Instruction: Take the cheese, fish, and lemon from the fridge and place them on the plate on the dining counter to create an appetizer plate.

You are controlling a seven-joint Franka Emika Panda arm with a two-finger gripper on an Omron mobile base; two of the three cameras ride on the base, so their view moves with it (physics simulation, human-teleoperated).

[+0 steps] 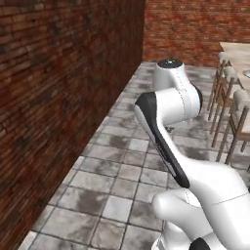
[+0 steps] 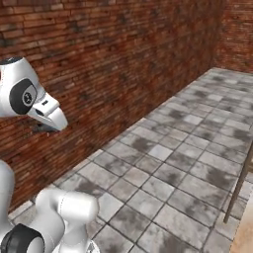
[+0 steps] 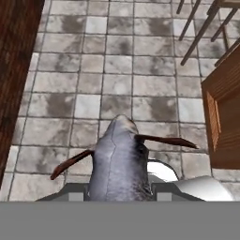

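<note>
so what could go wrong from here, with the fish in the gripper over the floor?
1. The fish sticks far out past the gripper, over bare tiled floor; if the grip slips, it likely lands on the tiles.
2. The brick wall runs close beside the arm; a wide swing might clip it.
3. The stools line the dining counter; the approach could catch one.

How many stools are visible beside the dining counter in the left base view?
3, in a row along the dining counter at the right edge: the far stool, the middle stool and the near stool. More may be hidden past the frame edge.
</note>
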